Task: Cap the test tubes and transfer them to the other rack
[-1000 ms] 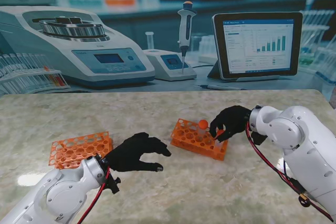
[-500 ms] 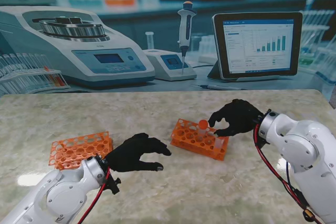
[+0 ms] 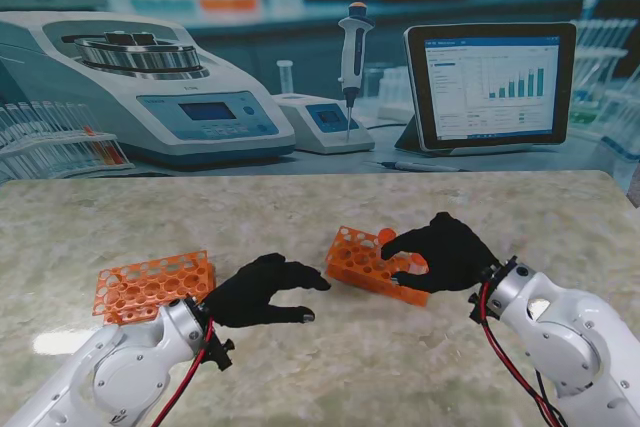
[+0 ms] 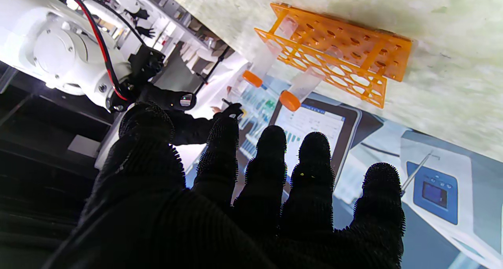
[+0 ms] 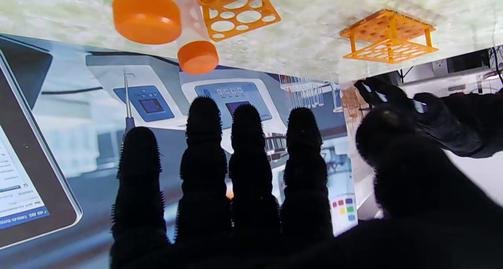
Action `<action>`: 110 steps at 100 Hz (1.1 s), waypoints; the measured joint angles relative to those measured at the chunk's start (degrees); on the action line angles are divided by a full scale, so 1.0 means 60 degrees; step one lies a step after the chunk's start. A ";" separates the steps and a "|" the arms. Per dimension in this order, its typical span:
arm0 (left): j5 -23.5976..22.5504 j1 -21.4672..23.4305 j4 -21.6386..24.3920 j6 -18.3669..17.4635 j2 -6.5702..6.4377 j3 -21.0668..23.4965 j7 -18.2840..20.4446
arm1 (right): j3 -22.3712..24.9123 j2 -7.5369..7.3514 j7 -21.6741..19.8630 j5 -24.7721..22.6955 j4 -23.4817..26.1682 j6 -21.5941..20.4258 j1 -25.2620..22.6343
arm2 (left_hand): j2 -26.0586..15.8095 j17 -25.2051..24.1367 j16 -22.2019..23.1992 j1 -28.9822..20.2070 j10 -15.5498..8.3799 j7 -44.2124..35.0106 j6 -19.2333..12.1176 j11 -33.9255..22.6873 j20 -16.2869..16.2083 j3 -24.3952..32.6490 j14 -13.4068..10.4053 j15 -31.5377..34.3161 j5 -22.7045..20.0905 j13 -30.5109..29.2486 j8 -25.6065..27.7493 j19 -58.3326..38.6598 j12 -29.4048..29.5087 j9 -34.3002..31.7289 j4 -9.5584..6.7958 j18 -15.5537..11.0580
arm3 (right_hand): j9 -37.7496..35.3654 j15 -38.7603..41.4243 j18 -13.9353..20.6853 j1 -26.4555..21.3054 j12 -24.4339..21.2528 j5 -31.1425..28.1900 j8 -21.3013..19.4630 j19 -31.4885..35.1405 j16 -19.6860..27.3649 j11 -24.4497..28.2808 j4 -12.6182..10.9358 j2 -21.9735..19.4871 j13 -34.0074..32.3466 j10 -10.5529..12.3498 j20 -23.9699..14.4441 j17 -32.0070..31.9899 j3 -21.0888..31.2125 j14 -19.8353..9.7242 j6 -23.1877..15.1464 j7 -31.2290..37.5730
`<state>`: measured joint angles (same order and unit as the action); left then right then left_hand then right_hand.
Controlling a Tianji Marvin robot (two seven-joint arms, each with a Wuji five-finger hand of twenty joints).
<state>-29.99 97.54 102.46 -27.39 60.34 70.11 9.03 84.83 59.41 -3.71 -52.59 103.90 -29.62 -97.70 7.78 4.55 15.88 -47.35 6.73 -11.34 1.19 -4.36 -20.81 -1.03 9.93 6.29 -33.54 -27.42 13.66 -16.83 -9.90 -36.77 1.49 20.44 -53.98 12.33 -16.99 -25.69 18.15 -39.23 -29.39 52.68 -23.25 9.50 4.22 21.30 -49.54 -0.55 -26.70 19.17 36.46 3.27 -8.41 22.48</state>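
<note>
Right robot hand (image 3: 448, 252): black textured glove, fingers spread and curled over the near rack (image 3: 378, 265), holding nothing; the wrist view shows all fingers apart with the tubes beyond the fingertips. Left robot hand (image 3: 262, 290): same glove, fingers apart, empty, hovering between the two racks.

Count: two orange racks, two capped test tubes, two robot hands.

The near rack lies at the centre of the tabletop (image 3: 300, 207). It is an orange plastic lattice with round holes. Both test tubes (image 4: 300, 88) stand in it, clear-walled, each closed with an orange round cap (image 5: 146, 17). The second rack (image 3: 153, 285), same type, sits well apart toward the left and carries no tubes.

Tabletop: pale marbled stone finish, smooth. Behind it, a printed laboratory backdrop (image 3: 300, 67) shows a centrifuge, a pipette and a tablet with charts.
</note>
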 measured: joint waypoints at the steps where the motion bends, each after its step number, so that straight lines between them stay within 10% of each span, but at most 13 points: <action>1: 0.0001 -0.0002 -0.0003 0.0007 0.0003 0.0000 0.0000 | 0.0002 0.0008 0.0087 -0.0019 0.0008 0.0000 -0.0049 | 0.0000 0.0000 0.0000 0.0000 0.0000 0.0000 0.0000 0.0000 0.0000 0.0000 0.0000 0.0000 0.0000 0.0000 0.0000 0.0000 0.0000 0.0000 0.0000 0.0000 | -0.0007 0.0000 -0.0004 0.0000 -0.0030 0.0000 0.0057 -0.0037 -0.0002 -0.0002 -0.0002 -0.0002 0.0001 0.0000 0.0016 -0.0021 -0.0018 -0.0002 0.0011 0.0000; 47: 0.0039 -0.0082 -0.0112 0.0393 -0.0003 -0.0001 0.0278 | 0.0088 0.0281 0.1643 -0.0188 0.0269 -0.0034 -0.1797 | -0.0106 0.0000 0.0000 0.0010 0.0063 0.0007 0.0002 0.0026 0.0000 0.0000 0.0000 0.0000 0.0110 0.0000 -0.0149 0.0001 0.0107 0.0165 0.0000 0.0000 | 0.0563 -0.0406 -0.0253 -0.0001 -0.0953 0.0583 0.0458 -0.0550 0.1231 -0.0455 -0.0012 -0.0356 0.0839 -0.0025 0.1340 -0.0558 -0.0700 -0.0006 0.0149 -0.0292; 110: 0.0036 -0.0131 -0.0107 0.0782 0.0004 -0.0028 0.0272 | -0.0295 0.0365 0.2192 -0.0075 -0.0214 0.0193 -0.1815 | -0.0115 0.0000 0.0000 0.0135 0.0070 0.0008 0.0003 0.0031 0.0000 -0.0005 0.0000 0.0000 0.0114 0.0000 -0.0252 0.0001 0.0231 0.0165 0.0000 0.0000 | 0.0793 -0.0387 -0.0259 0.0000 -0.1071 0.0585 0.0584 -0.0575 0.1550 -0.0480 -0.0102 -0.0366 0.1055 -0.0117 0.1826 -0.0797 -0.1018 0.0006 0.0215 -0.0290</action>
<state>-29.77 96.76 101.81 -22.70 60.36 69.94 10.66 83.06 61.59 9.44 -53.04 102.62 -28.47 -108.59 7.09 4.55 15.88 -46.54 7.16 -11.29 1.20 -4.18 -20.81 -1.06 9.93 6.29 -32.86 -27.42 12.15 -16.83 -8.52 -35.77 1.49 20.43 -49.22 10.01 -18.55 -25.69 11.73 -35.72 -25.88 49.23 -13.95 6.62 3.60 19.10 -43.21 -1.25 -15.74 14.39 30.36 3.30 -7.11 20.74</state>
